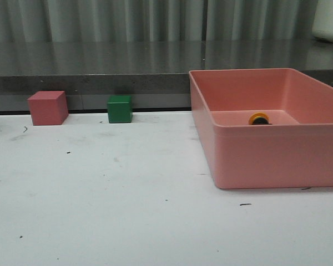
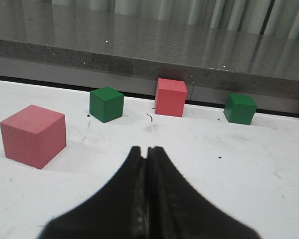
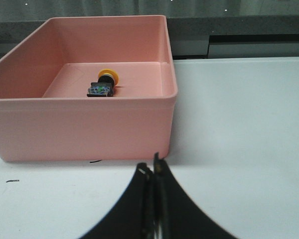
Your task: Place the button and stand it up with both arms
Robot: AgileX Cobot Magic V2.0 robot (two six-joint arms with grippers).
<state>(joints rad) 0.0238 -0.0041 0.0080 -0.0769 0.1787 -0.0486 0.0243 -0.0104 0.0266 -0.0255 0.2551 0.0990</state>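
The button [image 3: 102,83] lies on its side on the floor of the pink bin [image 3: 79,122], yellow cap toward the bin's back wall, dark base with bluish block toward me. In the front view its yellow cap [image 1: 259,118] and part of its dark base show over the bin's front wall [image 1: 277,155]. My right gripper [image 3: 150,167] is shut and empty, over the white table just outside the bin's near corner. My left gripper [image 2: 146,148] is shut and empty, over the table in front of the cubes. Neither arm shows in the front view.
Two pink cubes [image 2: 34,135] [image 2: 170,96] and two green cubes [image 2: 106,103] [image 2: 239,108] stand on the table ahead of the left gripper. In the front view a pink cube [image 1: 47,107] and green cube [image 1: 120,108] sit by the grey ledge [image 1: 100,77].
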